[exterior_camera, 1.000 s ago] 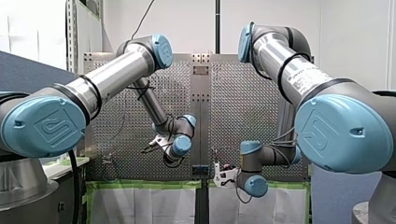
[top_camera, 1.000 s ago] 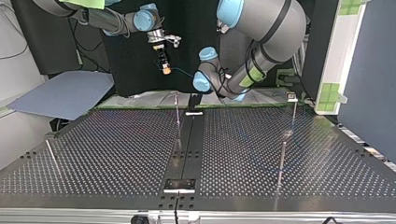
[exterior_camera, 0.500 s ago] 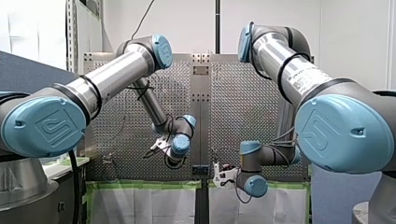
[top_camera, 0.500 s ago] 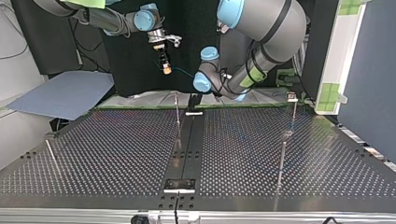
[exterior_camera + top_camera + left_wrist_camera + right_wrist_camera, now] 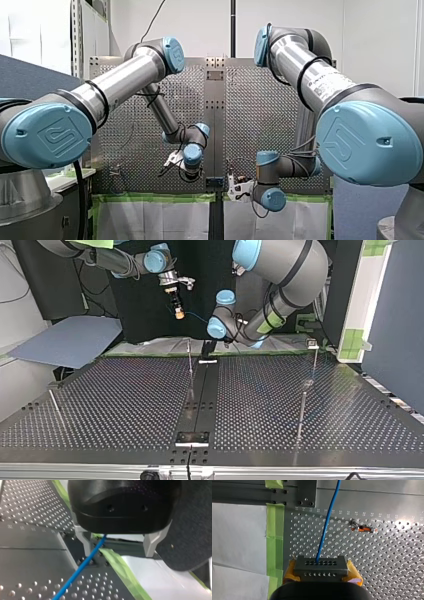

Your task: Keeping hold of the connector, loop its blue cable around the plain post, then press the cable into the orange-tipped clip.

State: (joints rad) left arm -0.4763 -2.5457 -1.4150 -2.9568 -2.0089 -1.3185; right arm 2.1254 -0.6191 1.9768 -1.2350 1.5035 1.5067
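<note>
With right jaws clamped on connector (image 5: pixel 321 566), left jaws apart beside blue cable (image 5: pixel 82 566), hold tension, swing wide round post (image 5: pixel 190 360) at lower right in top view.

The connector (image 5: pixel 320 566) sits between the pads (image 5: pixel 353 576) of my right end effector (image 5: pixel 321 573), above the bench (image 5: pixel 387 562). Its cable (image 5: pixel 325 527) runs ahead over the bench, with the clip (image 5: pixel 362 528) on the bench beside it. The cable also passes between the fingers (image 5: pixel 86 542) of my left end effector (image 5: pixel 118 552), near one of them.
</note>
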